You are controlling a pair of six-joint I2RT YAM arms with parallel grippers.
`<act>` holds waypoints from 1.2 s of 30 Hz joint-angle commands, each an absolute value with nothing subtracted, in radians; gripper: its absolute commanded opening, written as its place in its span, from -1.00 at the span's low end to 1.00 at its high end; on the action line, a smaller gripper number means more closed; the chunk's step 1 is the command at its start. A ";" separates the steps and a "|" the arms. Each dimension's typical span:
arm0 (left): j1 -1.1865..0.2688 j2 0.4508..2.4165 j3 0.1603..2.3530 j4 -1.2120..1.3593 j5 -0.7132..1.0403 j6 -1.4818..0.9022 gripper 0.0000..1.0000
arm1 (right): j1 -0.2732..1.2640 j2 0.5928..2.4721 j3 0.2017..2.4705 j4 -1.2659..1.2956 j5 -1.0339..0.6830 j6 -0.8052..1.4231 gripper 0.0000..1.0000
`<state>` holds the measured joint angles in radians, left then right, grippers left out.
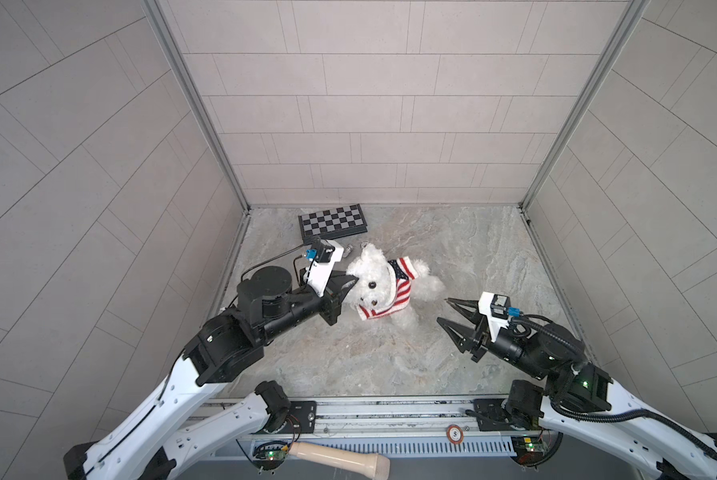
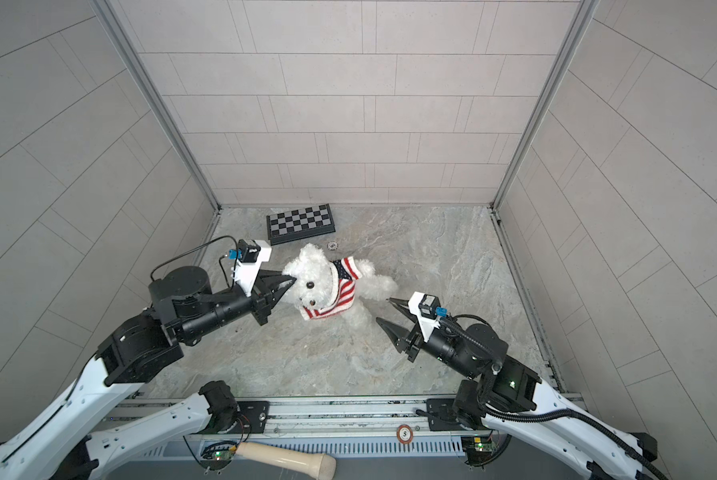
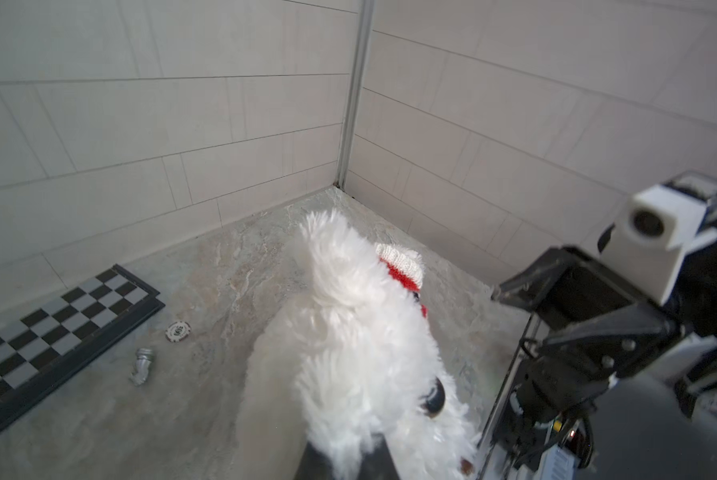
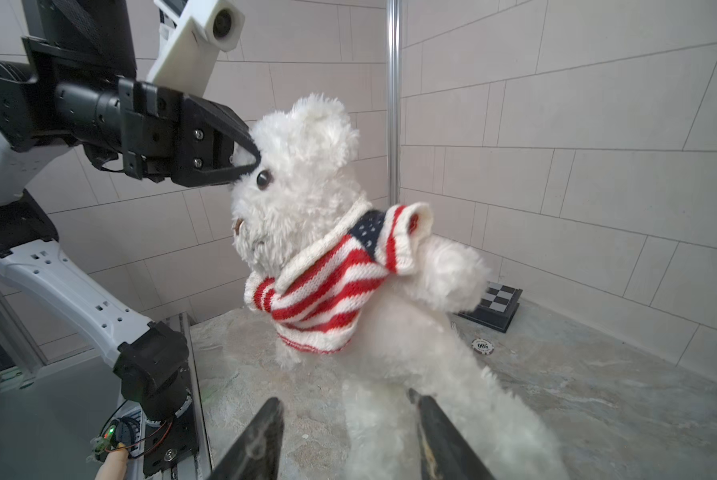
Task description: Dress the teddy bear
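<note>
**bear pinched at the head, right gripper spread beside its leg**

at the near edge in both top views, a cream handle (image 1: 340,457) is cut off by the frame, and what it belongs to is unclear. in the right wrist view only the tips of the right gripper (image 4: 344,401) show. its jaws are apart and clamp nothing. the teddy bear (image 4: 307,178) has one leg running down between and past them, and contact there is hard to judge. in a top view the right gripper (image 1: 443,310) sits just beside that leg, to the right of the bear.

the teddy bear (image 2: 319,286) is near the middle of the counter (image 1: 390,357), propped up and tilted. a striped sweater (image 4: 327,286) is bunched around its neck and chest, leaving the belly bare. the left gripper (image 4: 255,160) is clenched on fur at the side of the bear's head, next to the eye. in the left wrist view fur buries the tips.

beyond the bear lie a poker chip (image 3: 178,331) and a small silver piece (image 3: 142,365) too small to identify. a chessboard (image 1: 332,222) sits by the far wall.
</note>
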<state>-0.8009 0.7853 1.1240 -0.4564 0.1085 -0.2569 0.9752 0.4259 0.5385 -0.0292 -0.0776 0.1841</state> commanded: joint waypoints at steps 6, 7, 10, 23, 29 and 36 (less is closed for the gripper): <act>-0.790 0.731 0.998 -0.114 -0.014 -0.693 -1.00 | 0.979 0.662 0.480 0.355 -0.101 0.396 0.11; -0.790 0.726 0.993 -0.112 -0.021 -0.698 -1.00 | 0.980 0.679 0.477 0.382 -0.087 0.414 0.12; -0.790 0.711 0.969 -0.083 -0.026 -0.732 -1.00 | 0.978 0.733 0.472 0.455 -0.056 0.460 0.14; -0.791 0.701 0.792 0.157 -0.083 -0.907 -1.00 | 0.951 0.948 0.519 0.650 -0.094 0.625 0.03; -0.815 0.739 0.731 0.267 -0.121 -0.963 -1.00 | 0.912 1.006 0.516 0.659 -0.086 0.699 -0.11; -0.822 0.738 0.710 0.310 -0.151 -0.970 -1.00 | 0.907 0.960 0.504 0.600 -0.077 0.697 -0.19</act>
<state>-0.8185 0.7578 0.7113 0.1913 -0.1219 -0.9546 0.9070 0.9997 0.5076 0.5900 -0.0872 0.6655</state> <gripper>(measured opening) 0.098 0.405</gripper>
